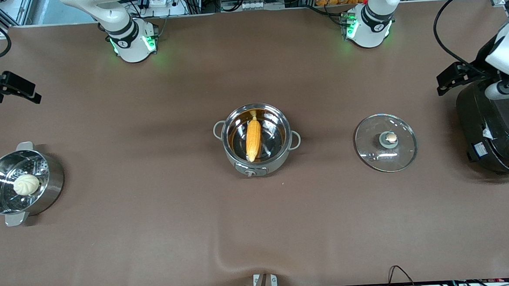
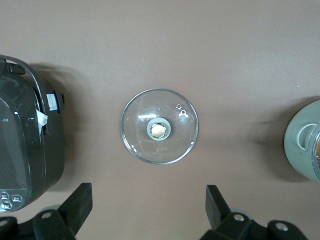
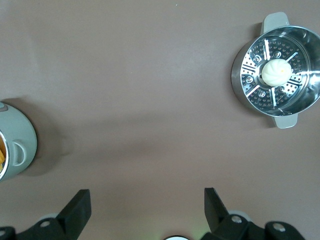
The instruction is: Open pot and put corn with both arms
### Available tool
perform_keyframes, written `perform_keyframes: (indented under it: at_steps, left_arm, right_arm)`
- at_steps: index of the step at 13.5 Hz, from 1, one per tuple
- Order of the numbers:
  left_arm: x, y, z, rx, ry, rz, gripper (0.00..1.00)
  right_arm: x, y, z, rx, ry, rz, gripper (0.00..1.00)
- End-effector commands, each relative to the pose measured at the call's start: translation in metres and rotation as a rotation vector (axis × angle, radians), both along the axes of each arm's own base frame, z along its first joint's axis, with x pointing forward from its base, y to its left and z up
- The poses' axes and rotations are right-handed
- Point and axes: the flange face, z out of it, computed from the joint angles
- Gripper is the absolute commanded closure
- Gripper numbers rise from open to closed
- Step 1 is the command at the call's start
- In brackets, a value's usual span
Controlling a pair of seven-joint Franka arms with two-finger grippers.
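Observation:
The steel pot (image 1: 239, 159) stands uncovered in the middle of the table, and the yellow corn (image 1: 253, 139) lies inside it. Its glass lid (image 1: 385, 142) lies flat on the table beside the pot, toward the left arm's end; it also shows in the left wrist view (image 2: 159, 126). My left gripper (image 1: 445, 83) is open and empty, up over the table between the lid and the rice cooker, its fingers (image 2: 75, 207) wide apart. My right gripper (image 1: 29, 93) is open and empty, up over the table at the right arm's end, its fingers (image 3: 75, 210) wide apart.
A steel steamer pot (image 1: 52, 184) with a pale bun (image 1: 26, 184) in it stands at the right arm's end. A big black rice cooker (image 1: 495, 130) stands at the left arm's end. The table is covered with brown cloth.

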Motion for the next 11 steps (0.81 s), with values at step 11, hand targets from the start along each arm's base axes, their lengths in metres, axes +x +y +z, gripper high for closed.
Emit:
perform_keyframes:
  at_steps: [11]
  left_arm:
    - [-0.001, 0.011, 0.000, -0.003, 0.055, -0.030, 0.00]
  right_arm:
    - [0.020, -0.023, 0.009, 0.012, 0.040, 0.129, 0.00]
